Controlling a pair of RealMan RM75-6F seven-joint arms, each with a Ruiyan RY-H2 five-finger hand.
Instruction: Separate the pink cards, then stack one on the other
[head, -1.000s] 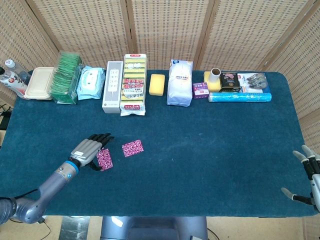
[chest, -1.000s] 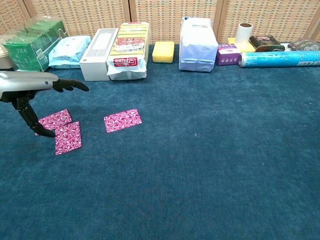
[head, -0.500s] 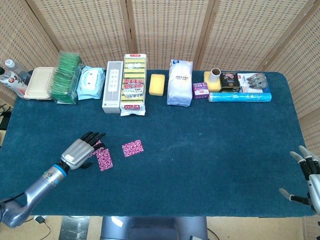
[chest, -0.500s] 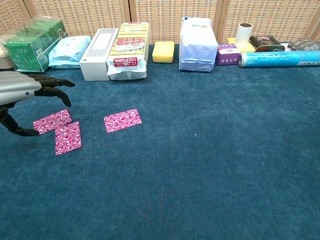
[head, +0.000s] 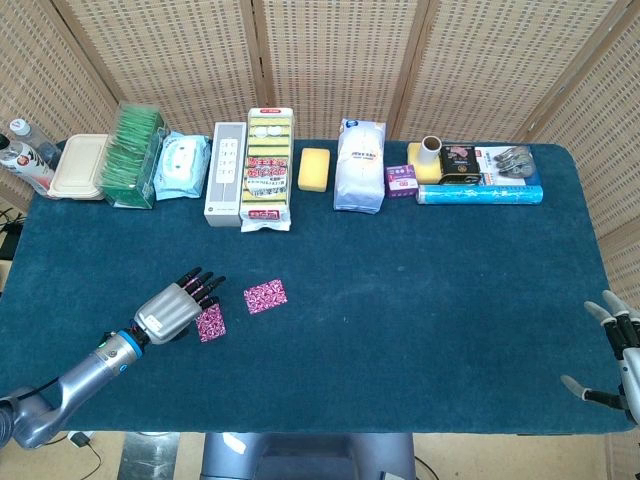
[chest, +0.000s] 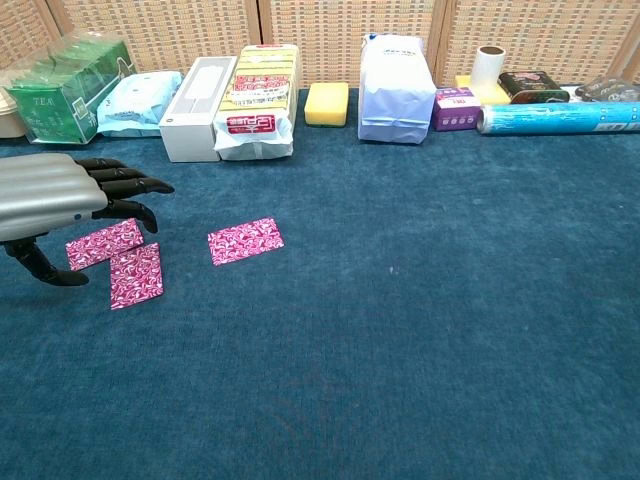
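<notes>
The right hand sits nearest, at the worktop's (head: 420, 330) front edge. The right hand (head: 615, 350) shows only in the head view, at the front right corner, fingers apart and nothing in them. The left hand (chest: 55, 205) hovers at the front left, palm down, its dark fingers (chest: 125, 185) spread and reaching forward, thumb curved below; it holds nothing. Whether any fingertip touches a card cannot be told.

Just beside and partly under that hand lie two pink cards. The nearer card (chest: 135, 275) lies lengthwise toward the robot, and its far corner meets or slightly overlaps the left card (chest: 103, 243), which lies crosswise just behind it. In the head view the hand covers most of the left card. A third pink card (chest: 245, 240) lies flat on the blue cloth a little to the right, apart from the other two.

Past a stretch of bare cloth, a row of goods lines the far edge. From the left: a bottle (head: 25, 155), a beige lidded container (head: 80, 167), a green tea box (chest: 65, 85), a pack of wet wipes (chest: 140, 100), a white box (chest: 197, 93), a long sponge package (chest: 258, 100), a loose yellow sponge (chest: 327, 103), a white bag (chest: 395, 90), a small purple box (chest: 455, 108), a paper roll (chest: 488, 68), a dark tin (chest: 527, 85) and a blue wrapped roll (chest: 560, 118). Behind them stand woven screen panels (head: 330, 55).
</notes>
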